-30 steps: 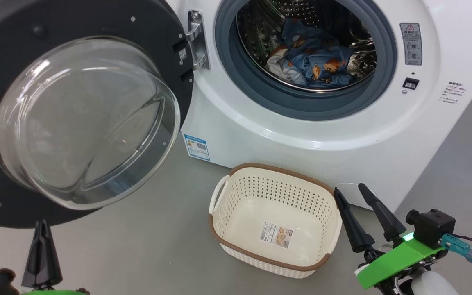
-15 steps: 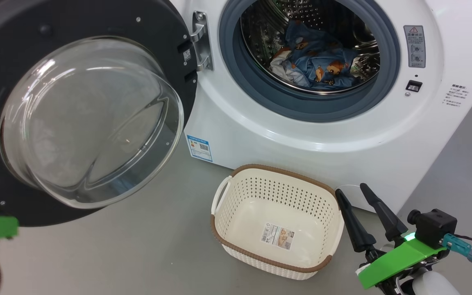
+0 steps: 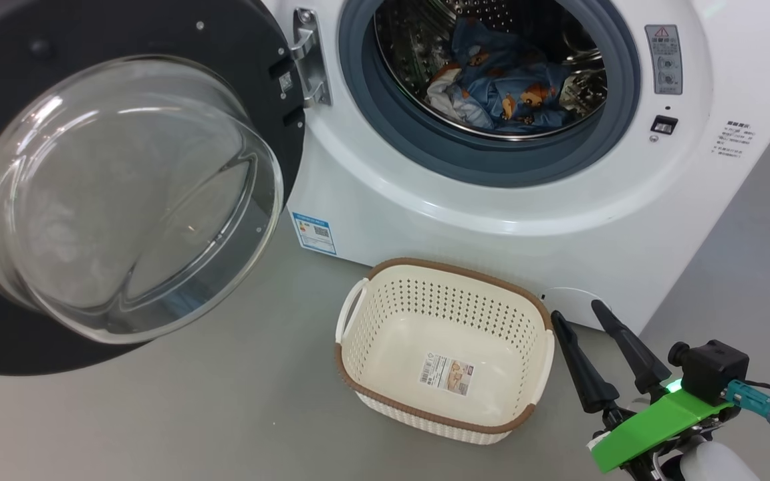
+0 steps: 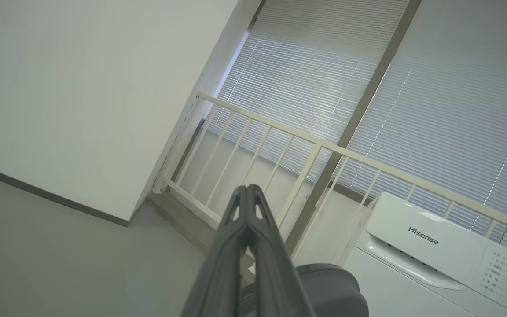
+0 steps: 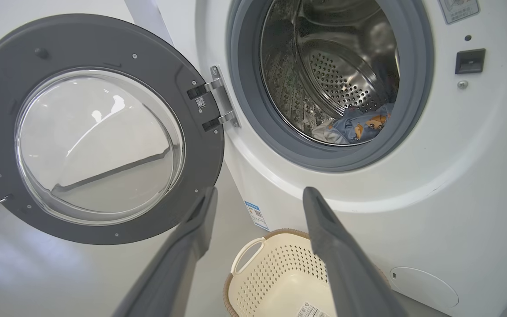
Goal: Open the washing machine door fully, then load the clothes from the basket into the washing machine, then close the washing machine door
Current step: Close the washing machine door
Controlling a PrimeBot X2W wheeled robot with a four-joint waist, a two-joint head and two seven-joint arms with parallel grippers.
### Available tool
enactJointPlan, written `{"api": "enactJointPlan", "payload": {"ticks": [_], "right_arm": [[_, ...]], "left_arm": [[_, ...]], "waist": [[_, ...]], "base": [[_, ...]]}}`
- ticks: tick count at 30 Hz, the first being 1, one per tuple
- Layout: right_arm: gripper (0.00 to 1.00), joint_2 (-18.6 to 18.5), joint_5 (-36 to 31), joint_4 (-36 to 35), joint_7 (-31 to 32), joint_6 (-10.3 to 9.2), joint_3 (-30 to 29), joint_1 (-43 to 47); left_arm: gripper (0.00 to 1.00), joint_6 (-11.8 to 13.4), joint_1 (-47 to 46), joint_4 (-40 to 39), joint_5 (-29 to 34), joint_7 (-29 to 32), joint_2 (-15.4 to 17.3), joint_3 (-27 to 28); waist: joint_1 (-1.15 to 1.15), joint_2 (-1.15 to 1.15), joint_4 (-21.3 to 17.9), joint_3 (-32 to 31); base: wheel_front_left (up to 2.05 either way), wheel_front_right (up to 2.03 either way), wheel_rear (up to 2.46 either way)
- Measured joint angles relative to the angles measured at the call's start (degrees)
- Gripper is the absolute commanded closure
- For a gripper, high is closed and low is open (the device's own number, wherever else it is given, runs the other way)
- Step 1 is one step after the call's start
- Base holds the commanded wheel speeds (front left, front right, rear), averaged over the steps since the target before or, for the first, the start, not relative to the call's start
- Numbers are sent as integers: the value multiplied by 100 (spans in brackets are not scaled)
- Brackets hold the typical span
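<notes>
The washing machine door (image 3: 124, 194) stands swung open to the left, its glass bowl facing me. Blue printed clothes (image 3: 505, 87) lie inside the steel drum of the white washing machine (image 3: 525, 220). On the floor in front stands the basket (image 3: 452, 268), with nothing but its label sticker inside. My right gripper (image 3: 575, 309) hovers open just right of the basket, holding nothing. In the right wrist view, the right gripper (image 5: 261, 190) points between the door (image 5: 99, 132) and the drum, with the clothes (image 5: 359, 127) ahead and the basket (image 5: 275, 273) below. My left gripper (image 4: 247, 187) is shut on nothing.
Grey floor spreads in front of the machine and to its right. The left wrist view looks up at a cream railing (image 4: 280, 149), window blinds (image 4: 412, 110), a white wall, and the top panel of a white machine (image 4: 425, 237). A dark rounded shape (image 4: 328, 286) sits beside the left fingers.
The left gripper, at the head view's lower left a second ago, has moved out past the left edge. The head camera shifted a little. The right gripper, basket and door have stayed put.
</notes>
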Motion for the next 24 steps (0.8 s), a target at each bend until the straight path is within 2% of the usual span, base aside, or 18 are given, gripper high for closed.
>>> {"api": "enactJointPlan", "payload": {"ticks": [9, 18, 24], "right_arm": [[0, -168, -1, -3, 0, 0, 36, -140], [0, -341, -1, -34, 0, 0, 121, -286], [0, -380, -2, -59, 0, 0, 63, -349]], "left_arm": [[100, 5, -998, 1973, -860, 288, 576, 717], [100, 112, -1428, 3417, -857, 465, 1167, 790], [100, 202, -1554, 4101, -893, 747, 1363, 823]], "waist": [[0, 0, -150, 303], [0, 0, -418, 622], [0, 0, -569, 748]], "base": [[0, 0, 0], [0, 0, 0], [0, 0, 0]]}}
